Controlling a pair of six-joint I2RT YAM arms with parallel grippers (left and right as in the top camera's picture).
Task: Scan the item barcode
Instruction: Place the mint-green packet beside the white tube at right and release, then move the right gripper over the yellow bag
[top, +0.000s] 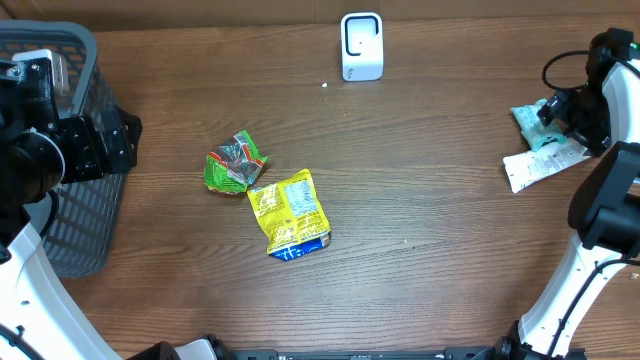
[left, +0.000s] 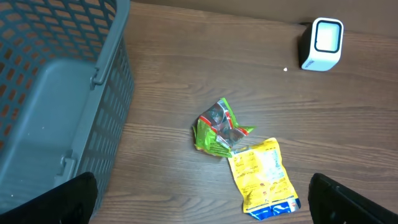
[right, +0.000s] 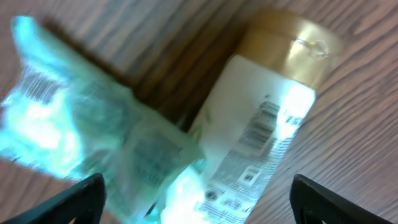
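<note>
Two packets lie mid-table: a crumpled green one (top: 236, 163) (left: 217, 127) and a flat yellow one with a blue end (top: 288, 213) (left: 264, 179). The white scanner (top: 361, 47) (left: 323, 43) stands at the far edge. My left gripper (top: 125, 140) (left: 202, 202) hangs open beside the basket, well left of the packets, with nothing between its fingers. At the right edge my right gripper (top: 553, 112) (right: 199, 202) is open just above a teal packet (top: 532, 122) (right: 68, 130) and a white gold-topped tube (top: 545, 165) (right: 261, 137), whose barcode faces up.
A grey mesh basket (top: 75, 200) (left: 56, 93) stands at the left edge, partly under my left arm. A small white speck (top: 325, 85) lies near the scanner. Bare wood surrounds the two middle packets.
</note>
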